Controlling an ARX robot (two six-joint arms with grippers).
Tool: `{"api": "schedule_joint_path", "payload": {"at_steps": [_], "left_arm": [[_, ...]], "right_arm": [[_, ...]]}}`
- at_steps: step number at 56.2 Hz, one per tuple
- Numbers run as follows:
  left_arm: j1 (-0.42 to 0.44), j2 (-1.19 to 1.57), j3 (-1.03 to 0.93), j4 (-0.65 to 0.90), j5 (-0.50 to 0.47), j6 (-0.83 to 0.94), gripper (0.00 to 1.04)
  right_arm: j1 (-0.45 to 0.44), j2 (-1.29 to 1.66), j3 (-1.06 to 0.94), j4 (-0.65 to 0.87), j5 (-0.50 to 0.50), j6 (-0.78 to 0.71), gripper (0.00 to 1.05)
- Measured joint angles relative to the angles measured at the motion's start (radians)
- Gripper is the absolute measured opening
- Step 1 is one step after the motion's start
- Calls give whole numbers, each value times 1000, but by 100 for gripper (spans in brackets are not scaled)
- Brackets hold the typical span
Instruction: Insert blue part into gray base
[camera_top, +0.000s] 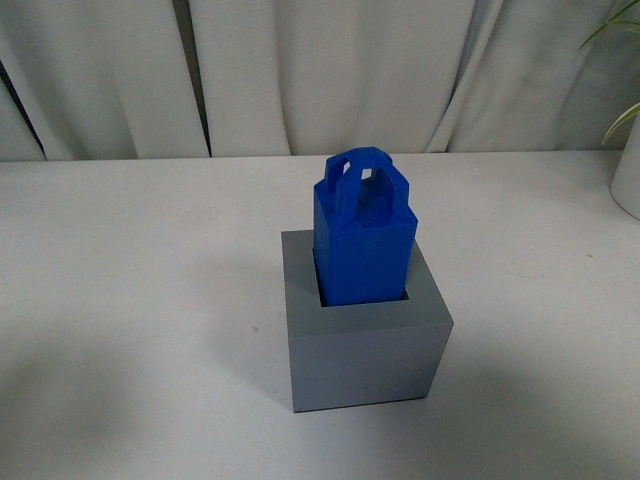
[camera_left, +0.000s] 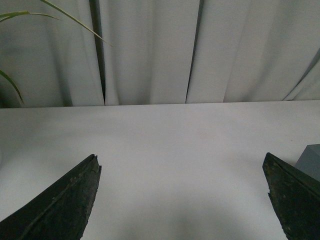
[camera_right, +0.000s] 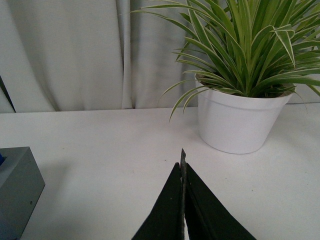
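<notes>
The blue part stands upright with its lower end inside the square recess of the gray base, in the middle of the white table in the front view. Its crossed loop handles point up. Neither gripper shows in the front view. My left gripper is open and empty over bare table; a corner of the gray base shows beside one finger. My right gripper is shut and empty above the table; the gray base sits at the frame's edge, with a sliver of blue on it.
A white pot with a green striped plant stands on the table beyond my right gripper; its edge also shows at the right in the front view. White curtains hang behind the table. Plant leaves reach into the left wrist view.
</notes>
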Motion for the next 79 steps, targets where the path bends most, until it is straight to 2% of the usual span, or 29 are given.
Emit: {"api": "schedule_joint_path", "payload": {"at_steps": [14,20,27,32,79], "left_arm": [[0,0,0,0,0,0,99],[0,0,0,0,0,0,99],[0,0,0,0,0,0,99],[0,0,0,0,0,0,99],[0,0,0,0,0,0,99]], "right_arm": [[0,-1,0,0,0,0,51],[0,-1,0,0,0,0,79],[0,-1,0,0,0,1,99],[0,-1,0,0,0,0,97],[0,-1,0,0,0,1,97]]}}
